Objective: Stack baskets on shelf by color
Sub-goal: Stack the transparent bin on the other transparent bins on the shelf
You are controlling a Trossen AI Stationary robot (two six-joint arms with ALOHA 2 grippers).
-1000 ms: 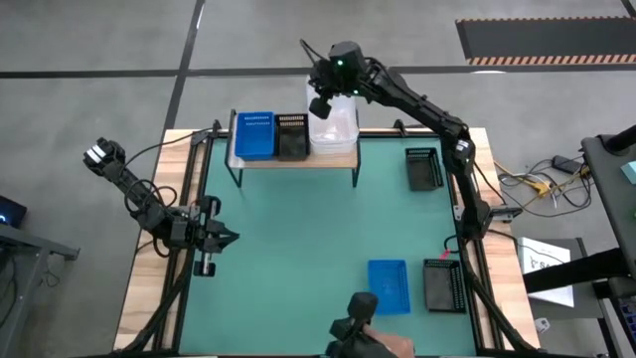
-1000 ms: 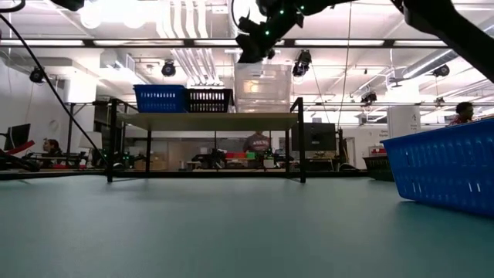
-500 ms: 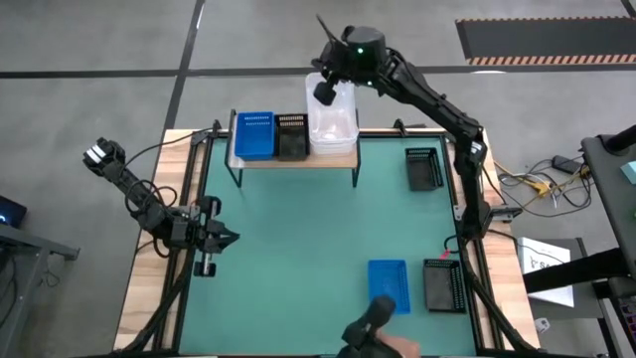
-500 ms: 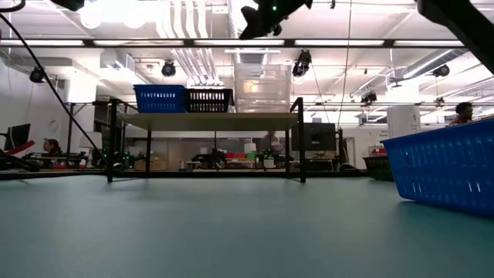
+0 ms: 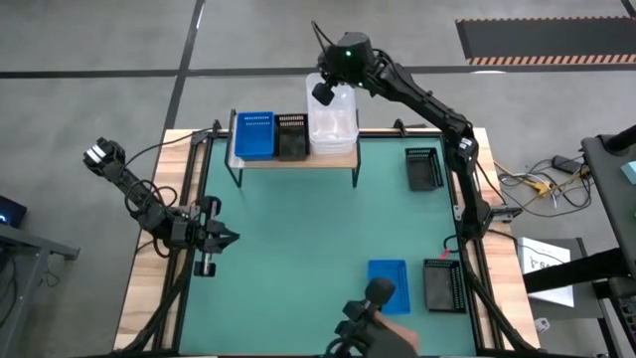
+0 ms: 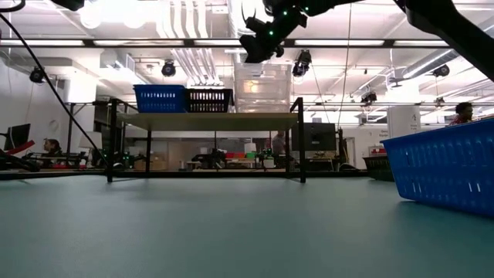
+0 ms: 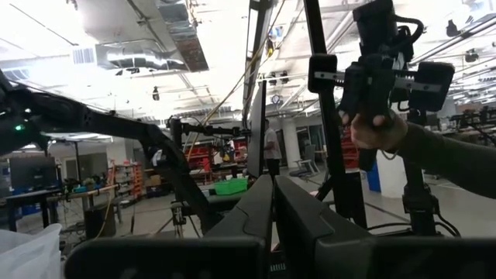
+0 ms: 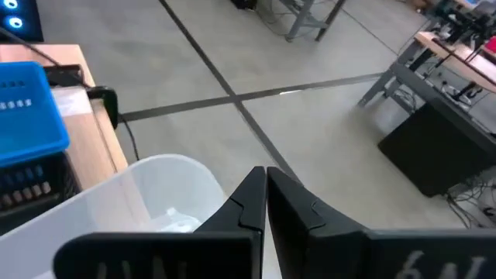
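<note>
the left gripper (image 5: 221, 238) is raised at the table's left edge with its fingers pressed together on nothing, well apart from every basket.

on the shelf (image 5: 294, 159) at the far edge stand, left to right, a blue stack (image 5: 254, 133), a black mesh stack (image 5: 291, 136) and the clear stack (image 5: 333, 124). the right gripper (image 5: 322, 92) hangs just above the far-left corner of the clear stack, fingers shut and empty; its wrist view looks down past the closed fingers (image 8: 260, 194) into the top clear tray (image 8: 147, 198).

still loose on the green mat (image 5: 298, 249) are a blue basket (image 5: 388, 286) near the front edge, a black mesh basket (image 5: 443, 286) just right of it, and another black mesh basket (image 5: 423, 168) by the right arm's base. all three lie on the right half with their long axes running front to back, so the right arm is plainly the nearer one, and from its gripper they lie toward the front and right. a person's hand holding a dark device (image 5: 373, 323) shows at the front edge, close to the blue basket.
</note>
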